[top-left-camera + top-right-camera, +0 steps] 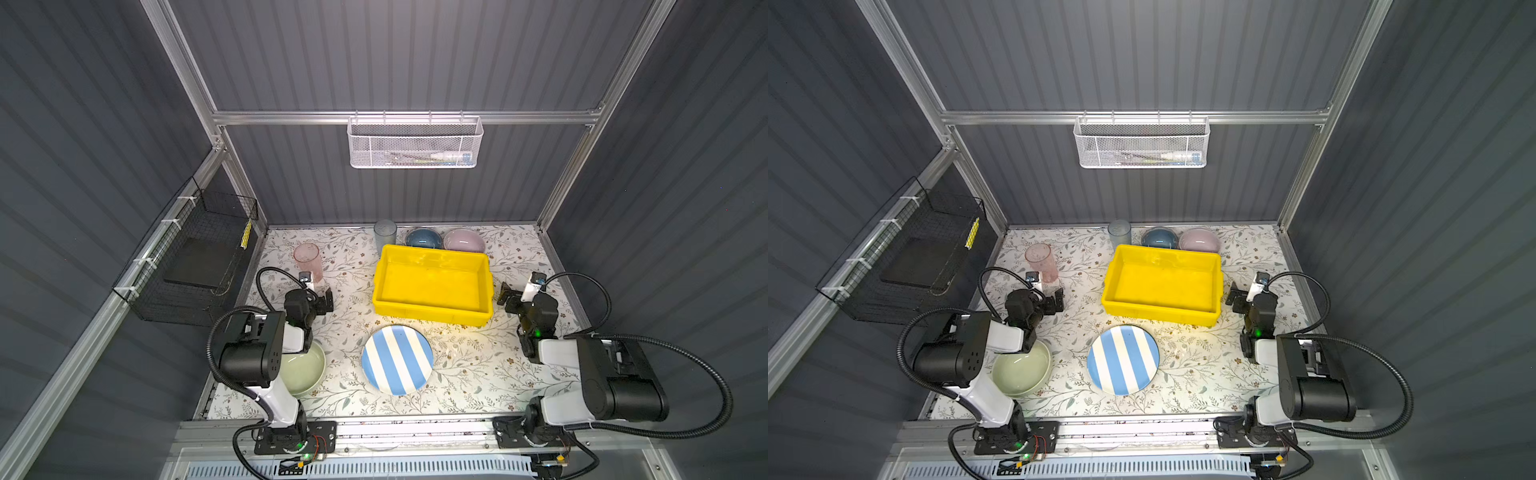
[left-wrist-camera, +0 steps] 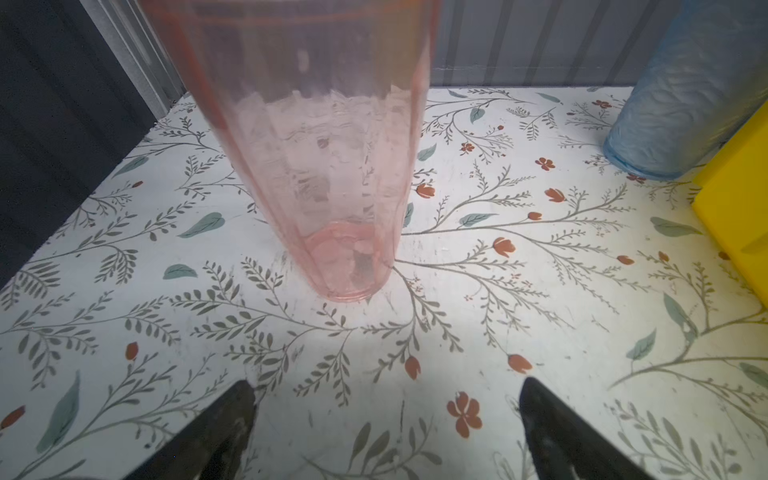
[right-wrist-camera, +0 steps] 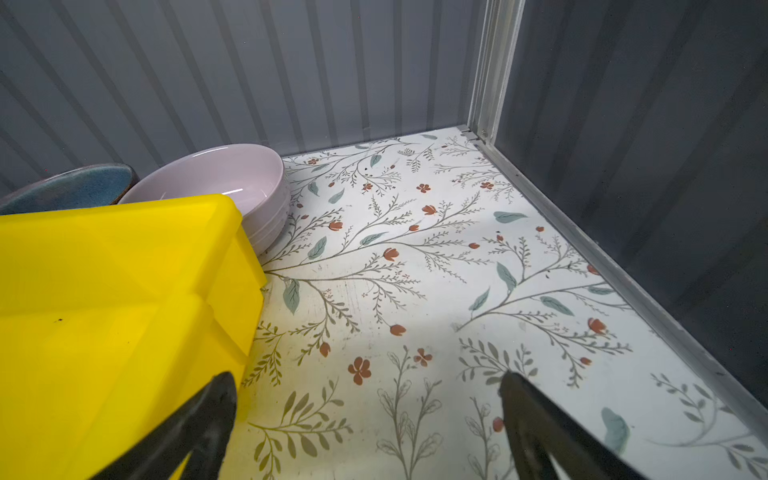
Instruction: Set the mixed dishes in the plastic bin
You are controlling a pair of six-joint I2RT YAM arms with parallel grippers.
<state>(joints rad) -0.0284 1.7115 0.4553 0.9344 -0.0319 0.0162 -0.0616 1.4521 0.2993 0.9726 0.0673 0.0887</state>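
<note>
Edges / clearance:
- Yellow bin (image 1: 430, 313) sits toward the back of the floral desk (image 1: 478, 365). Every dish in view stands outside it.
- The narrow strip between the bin's far rim and the back wall holds the blue tumbler (image 1: 385, 235), blue bowl (image 1: 423, 239) and lilac bowl (image 1: 464, 240). The lilac bowl is just beside the bin's far right corner; contact cannot be told.
- There is open desk right of the bin up to the side rail, and across the front right.
- Striped plate (image 1: 397, 359) lies flat in front of the bin, apart from it.
- Green bowl (image 1: 301, 368) sits front left, partly under the left arm.

Jaws:
- Left jaws are spread wide, holding nothing, low over the desk.
- Pink tumbler (image 2: 324, 166) stands upright just ahead of them, roughly on their centre line, not between the fingertips (image 2: 239, 399). It is near the desk's left edge, well apart from the bin.
- Right jaws are also wide apart and hold nothing, just beside the bin's right end wall. Whether they touch it cannot be told.
</note>
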